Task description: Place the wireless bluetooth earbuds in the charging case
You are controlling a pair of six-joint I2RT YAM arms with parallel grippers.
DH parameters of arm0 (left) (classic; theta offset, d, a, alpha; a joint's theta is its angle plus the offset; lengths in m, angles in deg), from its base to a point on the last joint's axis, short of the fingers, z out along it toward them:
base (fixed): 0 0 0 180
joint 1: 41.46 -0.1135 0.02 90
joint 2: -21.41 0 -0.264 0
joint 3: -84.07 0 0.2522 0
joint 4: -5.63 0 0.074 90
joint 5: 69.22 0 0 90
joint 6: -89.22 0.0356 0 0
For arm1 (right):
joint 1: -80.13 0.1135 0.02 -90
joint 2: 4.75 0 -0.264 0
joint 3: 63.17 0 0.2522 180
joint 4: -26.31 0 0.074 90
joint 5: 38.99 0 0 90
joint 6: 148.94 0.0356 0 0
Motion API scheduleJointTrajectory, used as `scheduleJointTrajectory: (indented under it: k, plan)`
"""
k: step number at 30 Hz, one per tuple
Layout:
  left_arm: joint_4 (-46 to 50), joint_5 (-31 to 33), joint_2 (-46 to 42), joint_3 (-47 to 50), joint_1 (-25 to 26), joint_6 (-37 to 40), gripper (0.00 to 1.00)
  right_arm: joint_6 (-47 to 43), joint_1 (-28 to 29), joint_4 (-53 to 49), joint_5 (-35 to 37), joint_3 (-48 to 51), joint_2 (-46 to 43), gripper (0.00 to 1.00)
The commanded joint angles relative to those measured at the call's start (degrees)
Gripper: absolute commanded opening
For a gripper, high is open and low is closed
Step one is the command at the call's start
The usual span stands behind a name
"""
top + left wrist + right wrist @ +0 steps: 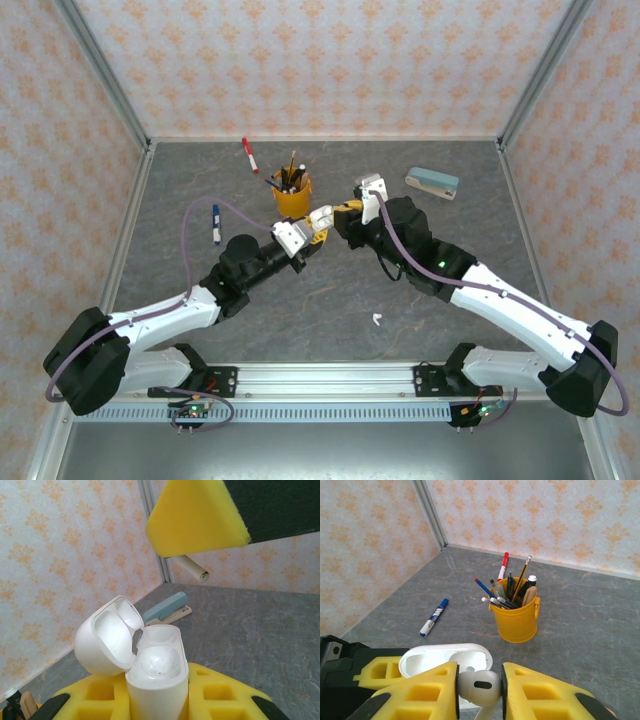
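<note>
While my left gripper (158,702) clamps the open case (152,665) upright, my right gripper (479,682) pinches a white earbud (476,687) tightly, poised near above it.

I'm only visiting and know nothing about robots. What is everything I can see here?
charging case: one, white, lid open, held in the left gripper
earbud: one, white, pinched in the right gripper, close to the case
small white bit: one, near table front, too small to identify
pen cup: one, yellow, mid-table
red marker: one, by back wall
blue marker: one, left of cup
stapler: one, blue-grey, back right
table: one, grey
left gripper, right gripper: two, yellow fingers
</note>
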Motion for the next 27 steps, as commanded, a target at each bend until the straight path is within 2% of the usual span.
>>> scheduleJointTrajectory:
  k: [1,27]
  plan:
    - [-3.58,-1.25,-0.99,-2.19,0.67,-0.86,0.00,-0.34,-0.24,2.96,-1.66,-2.16,0.14,0.25]
    - [-2.87,-2.70,-2.86,-3.27,1.18,-2.64,0.00,-0.92,-0.19,4.25,-1.05,-3.44,3.91,0.24]
